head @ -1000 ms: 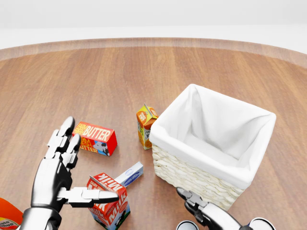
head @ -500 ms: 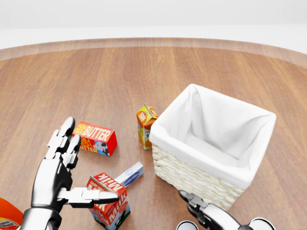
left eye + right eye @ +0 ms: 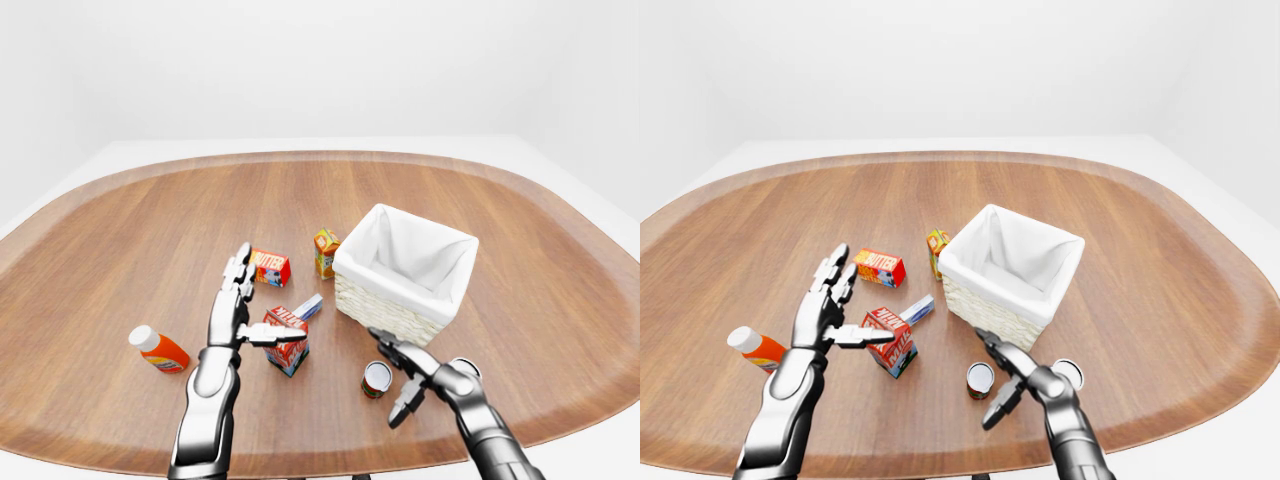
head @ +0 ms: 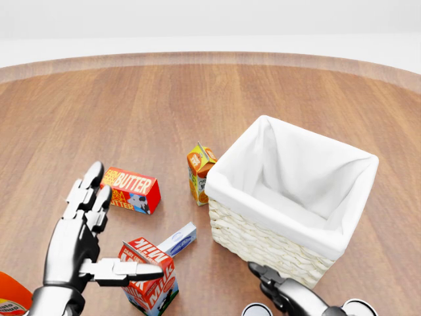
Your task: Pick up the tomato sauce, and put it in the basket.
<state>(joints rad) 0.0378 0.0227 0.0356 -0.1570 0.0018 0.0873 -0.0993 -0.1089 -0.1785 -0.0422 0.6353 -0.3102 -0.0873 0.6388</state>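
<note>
— Where is the tomato sauce?

— It is the little red can [image 3: 376, 379] standing on the wooden table [image 3: 120, 260], near the bottom of the left-eye view. It sits just below the basket [image 3: 404, 262], not in it.

— Is a hand holding it?

— No. The right hand [image 3: 408, 372] is right beside the can, on its right. Its fingers [image 3: 399, 411] are spread wide and hold nothing. I cannot tell if they touch the can.

— And the other hand?

— The left hand [image 4: 82, 240] is open too, fingers pointing up. Its thumb reaches over the top of the milk carton [image 4: 151, 278], but nothing is gripped.

— What else is on the table?

— A red butter box [image 4: 131, 189], a small orange juice carton [image 4: 199, 172] close beside the basket, a little blue and white box [image 4: 177, 239] by the milk, an orange bottle [image 3: 158, 349] lying down at the left, and another can [image 3: 1068, 373] just right of the right hand.
</note>
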